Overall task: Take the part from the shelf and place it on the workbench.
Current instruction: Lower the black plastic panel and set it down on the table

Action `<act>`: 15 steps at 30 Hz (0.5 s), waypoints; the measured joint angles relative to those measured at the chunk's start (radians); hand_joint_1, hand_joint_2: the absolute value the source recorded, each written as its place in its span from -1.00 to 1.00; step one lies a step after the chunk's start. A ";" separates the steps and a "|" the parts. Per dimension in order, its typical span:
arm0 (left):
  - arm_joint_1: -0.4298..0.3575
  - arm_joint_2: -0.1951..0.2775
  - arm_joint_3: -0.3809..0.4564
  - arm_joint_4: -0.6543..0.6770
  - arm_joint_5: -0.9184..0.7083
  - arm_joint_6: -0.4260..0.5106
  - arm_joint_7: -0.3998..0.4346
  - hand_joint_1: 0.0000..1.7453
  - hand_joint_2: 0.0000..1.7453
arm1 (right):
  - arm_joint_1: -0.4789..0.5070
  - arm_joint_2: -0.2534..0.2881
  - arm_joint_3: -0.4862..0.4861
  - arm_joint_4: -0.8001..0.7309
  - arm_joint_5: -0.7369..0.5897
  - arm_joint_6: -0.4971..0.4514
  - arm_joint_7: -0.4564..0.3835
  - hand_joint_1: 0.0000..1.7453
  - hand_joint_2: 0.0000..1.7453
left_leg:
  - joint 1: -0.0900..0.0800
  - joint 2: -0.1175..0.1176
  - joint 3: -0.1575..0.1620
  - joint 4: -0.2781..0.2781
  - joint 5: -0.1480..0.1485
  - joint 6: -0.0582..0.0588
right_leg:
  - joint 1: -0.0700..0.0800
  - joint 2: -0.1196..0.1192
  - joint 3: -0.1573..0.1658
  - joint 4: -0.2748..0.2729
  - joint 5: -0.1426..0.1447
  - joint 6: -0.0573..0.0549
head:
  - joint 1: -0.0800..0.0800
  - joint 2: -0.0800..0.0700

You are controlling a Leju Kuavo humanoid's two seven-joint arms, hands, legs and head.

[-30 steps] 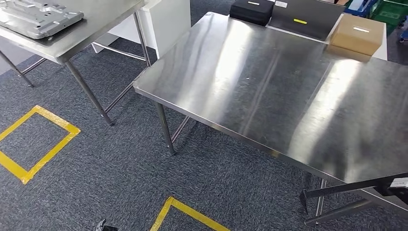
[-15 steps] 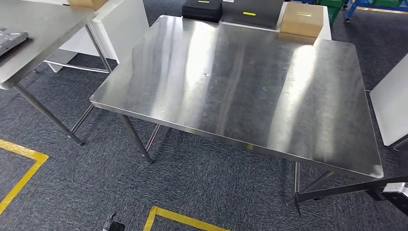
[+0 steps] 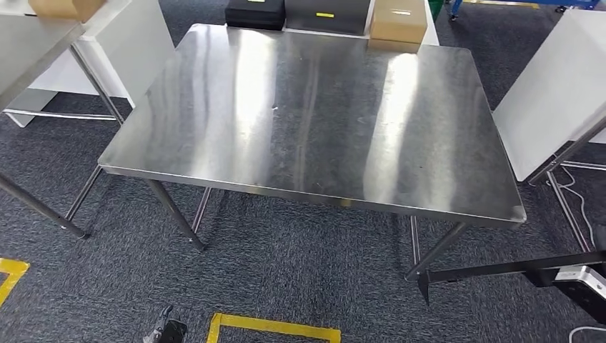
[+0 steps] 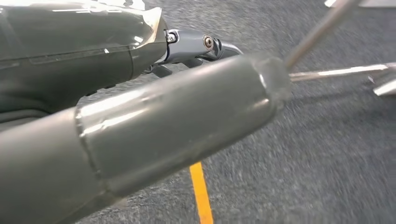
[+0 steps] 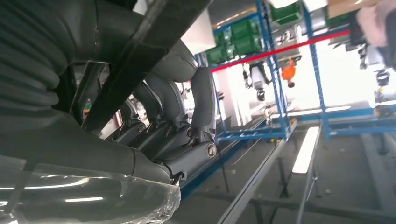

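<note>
The workbench (image 3: 314, 114) is a bare steel table straight ahead in the head view. The part (image 3: 500, 269) is a long black metal bar that juts in from the lower right, low over the carpet and short of the table's near right corner. My right hand (image 3: 582, 282) holds its end at the picture's edge. The right wrist view shows that hand's dark fingers (image 5: 187, 107) curled around the black bar (image 5: 140, 56). My left hand (image 4: 154, 107) hangs beside me over the carpet, thumb stretched out, nothing in it.
A second steel table (image 3: 28, 50) stands at the left and a white panel (image 3: 557, 93) on a stand at the right. Black cases (image 3: 254, 13) and a cardboard box (image 3: 398, 21) sit beyond the workbench's far edge. Yellow floor tape (image 3: 271, 327) marks the carpet near me.
The camera has turned: the workbench has swung from the right to the middle of the picture and squared up. The black bar stays at the lower right in my right hand.
</note>
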State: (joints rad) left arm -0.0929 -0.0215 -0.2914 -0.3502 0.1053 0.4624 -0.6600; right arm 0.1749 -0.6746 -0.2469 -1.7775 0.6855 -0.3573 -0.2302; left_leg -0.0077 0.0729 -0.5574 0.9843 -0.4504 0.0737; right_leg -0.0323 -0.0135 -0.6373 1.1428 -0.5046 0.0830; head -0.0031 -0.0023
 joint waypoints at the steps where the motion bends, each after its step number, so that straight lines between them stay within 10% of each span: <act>1: -0.005 -0.001 -0.002 0.001 -0.003 0.000 0.000 -1.00 -1.00 | -0.016 0.003 0.009 0.005 0.006 -0.001 0.000 0.74 1.00 | -0.003 0.012 0.000 0.003 -0.003 -0.004 | 0.003 -0.021 0.041 -0.069 0.022 0.002 | 0.000 0.000; 6: -0.023 -0.002 -0.012 0.001 -0.006 0.006 0.001 -1.00 -1.00 | -0.072 0.027 0.073 0.042 0.023 -0.006 -0.003 0.74 1.00 | -0.012 0.053 0.002 0.015 -0.013 -0.023 | 0.007 -0.018 0.081 -0.154 0.056 -0.036 | -0.001 0.000; 8: -0.023 -0.002 -0.013 0.001 0.006 0.013 0.000 -1.00 -1.00 | -0.103 0.036 0.103 0.062 0.035 -0.011 -0.009 0.74 1.00 | -0.005 0.014 -0.013 0.054 -0.043 -0.035 | -0.004 -0.003 0.078 -0.155 0.064 -0.051 | -0.003 0.000; 12: -0.019 -0.001 -0.012 0.006 0.034 0.022 -0.001 -1.00 -1.00 | -0.168 0.053 0.162 0.102 0.064 -0.034 -0.010 0.74 1.00 | 0.009 -0.074 -0.133 0.301 -0.161 -0.054 | -0.007 0.023 0.067 -0.155 0.071 -0.066 | -0.006 0.000; 15: -0.015 -0.003 -0.011 0.008 0.035 0.020 -0.001 -1.00 -1.00 | -0.189 0.057 0.184 0.117 0.075 -0.038 -0.003 0.74 1.00 | 0.018 -0.077 -0.098 0.221 -0.092 -0.056 | -0.009 0.032 0.066 -0.153 0.072 -0.064 | -0.006 0.000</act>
State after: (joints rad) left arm -0.1084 -0.0244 -0.3024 -0.3425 0.1406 0.4823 -0.6608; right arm -0.0138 -0.6174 -0.0630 -1.6603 0.7608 -0.3948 -0.2337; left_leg 0.0101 -0.0039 -0.6549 1.2051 -0.5422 0.0180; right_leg -0.0413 0.0190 -0.5709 0.9895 -0.4323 0.0188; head -0.0096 -0.0023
